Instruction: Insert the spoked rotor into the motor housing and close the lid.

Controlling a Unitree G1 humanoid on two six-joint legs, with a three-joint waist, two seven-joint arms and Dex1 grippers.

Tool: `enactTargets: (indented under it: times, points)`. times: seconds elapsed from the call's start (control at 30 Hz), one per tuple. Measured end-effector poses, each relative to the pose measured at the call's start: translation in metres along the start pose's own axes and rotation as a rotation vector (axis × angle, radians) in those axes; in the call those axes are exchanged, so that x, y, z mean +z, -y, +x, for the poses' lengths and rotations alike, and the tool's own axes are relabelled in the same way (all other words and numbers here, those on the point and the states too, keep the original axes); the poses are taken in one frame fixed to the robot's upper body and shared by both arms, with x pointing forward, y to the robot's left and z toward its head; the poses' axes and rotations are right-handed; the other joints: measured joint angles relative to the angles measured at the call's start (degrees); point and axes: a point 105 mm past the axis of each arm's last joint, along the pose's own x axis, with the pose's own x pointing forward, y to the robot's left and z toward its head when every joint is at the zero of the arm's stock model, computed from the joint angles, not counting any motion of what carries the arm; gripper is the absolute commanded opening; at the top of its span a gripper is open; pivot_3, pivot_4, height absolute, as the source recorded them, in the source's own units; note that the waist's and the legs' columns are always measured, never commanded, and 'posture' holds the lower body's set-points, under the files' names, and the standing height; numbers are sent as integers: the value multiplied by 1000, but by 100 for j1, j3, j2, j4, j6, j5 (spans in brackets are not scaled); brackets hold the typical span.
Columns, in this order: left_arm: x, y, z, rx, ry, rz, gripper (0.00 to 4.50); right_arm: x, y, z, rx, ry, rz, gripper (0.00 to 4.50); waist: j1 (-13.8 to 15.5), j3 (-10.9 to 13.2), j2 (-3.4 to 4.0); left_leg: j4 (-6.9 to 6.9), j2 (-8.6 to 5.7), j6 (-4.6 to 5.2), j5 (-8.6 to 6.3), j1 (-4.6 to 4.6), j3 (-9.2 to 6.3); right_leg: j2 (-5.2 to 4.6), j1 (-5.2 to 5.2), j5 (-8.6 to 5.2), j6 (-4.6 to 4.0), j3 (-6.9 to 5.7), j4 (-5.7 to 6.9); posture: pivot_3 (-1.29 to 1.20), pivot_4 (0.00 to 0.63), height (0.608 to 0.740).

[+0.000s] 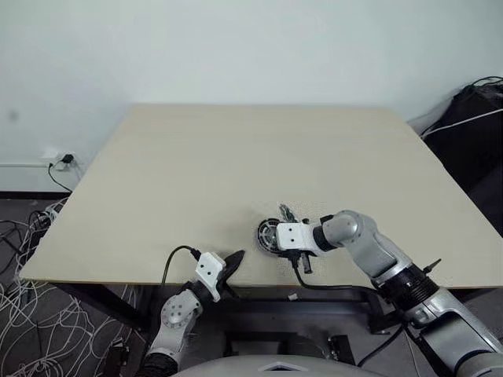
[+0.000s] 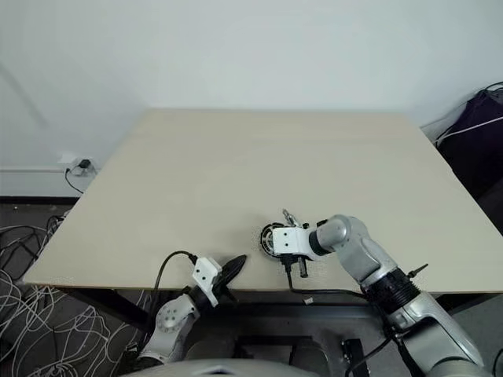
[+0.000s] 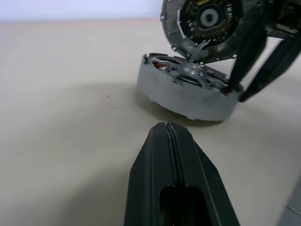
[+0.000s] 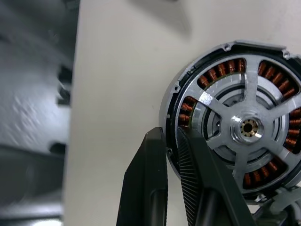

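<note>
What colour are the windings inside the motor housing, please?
Copper-orange windings, clearest in the right wrist view.

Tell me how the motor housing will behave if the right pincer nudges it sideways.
The motor housing is squat and sits flat, so it should slide, not tip. Metal walls and copper windings suggest it is stiff and heavy for its size. The raised lid may swing.

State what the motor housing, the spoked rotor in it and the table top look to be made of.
Motor housing: grey matt metal, probably cast aluminium, judging by its dull even wall. Spoked rotor: bright machined metal with sharp glints and a brass-coloured hub bore, sitting over copper-coloured windings. Table: smooth pale beige surface, likely laminate; no grain shows.
</note>
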Motion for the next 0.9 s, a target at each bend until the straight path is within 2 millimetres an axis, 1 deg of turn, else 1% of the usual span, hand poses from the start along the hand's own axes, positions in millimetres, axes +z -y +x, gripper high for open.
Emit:
enactTargets:
  times: [0.1,0.17,0.33,0.4,0.53,0.73,0.9]
  points:
    - [10,0,2,-15,22,2,0,3,-3,-3,-5,23,80,110,22,4,-3,1,-2,0,-3,-11,0,-2,-10,0,-2,-1,-2,0,0,740]
    - [13,-2,5,-19,32,5,0,6,-2,-4,-28,43,147,110,38,4,-3,3,-2,-1,-4,-10,0,-2,-9,0,-2,-1,-1,0,0,740]
    - [4,-5,8,-37,0,-9,0,14,4,-9,-97,66,323,109,68,4,-3,7,-1,5,0,-9,0,16,-7,1,1,-7,3,0,0,740]
    - [0,-6,9,-41,-8,-13,0,14,3,-10,-101,57,379,109,70,4,-3,8,-5,8,2,-10,0,21,-6,1,1,-8,3,0,0,740]
    - [0,-6,10,-46,3,-11,0,15,-3,-11,-81,42,497,109,77,4,-3,13,-9,12,1,-9,1,17,-3,2,1,-7,3,0,0,740]
    - [1,-9,12,-38,10,-17,0,22,-12,-13,-37,51,584,109,63,4,-3,28,-5,12,0,-8,0,17,1,5,6,-7,13,0,0,740]
    - [1,-8,12,-41,11,-21,0,28,-6,-12,-68,58,586,109,36,4,-4,30,-6,12,1,-9,0,24,2,5,7,-7,14,0,0,740]
